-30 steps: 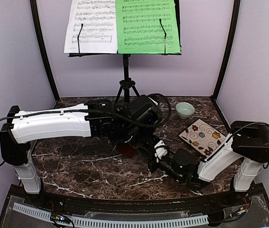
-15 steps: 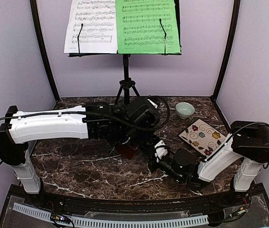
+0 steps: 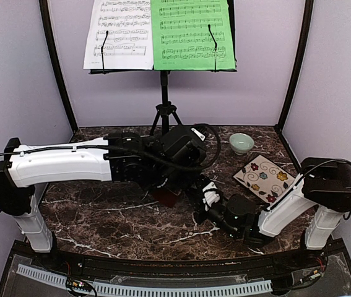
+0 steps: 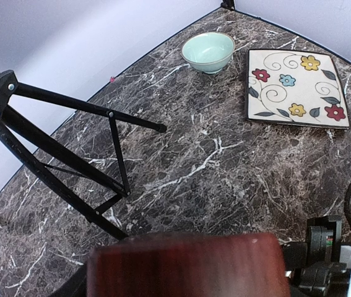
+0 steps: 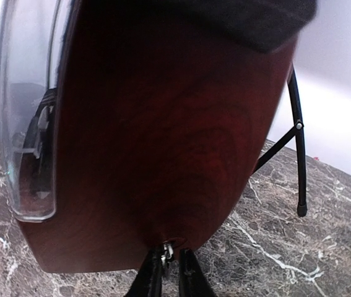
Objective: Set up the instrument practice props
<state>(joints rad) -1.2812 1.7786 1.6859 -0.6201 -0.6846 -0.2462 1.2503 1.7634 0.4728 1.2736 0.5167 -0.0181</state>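
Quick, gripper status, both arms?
Left gripper: closed around the metronome, holding it.
Right gripper: fingers pinched on the small metal key on the metronome.

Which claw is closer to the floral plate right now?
Right. The right claw reaches the metronome from the plate's side; the left claw sits over the metronome, farther from the plate.
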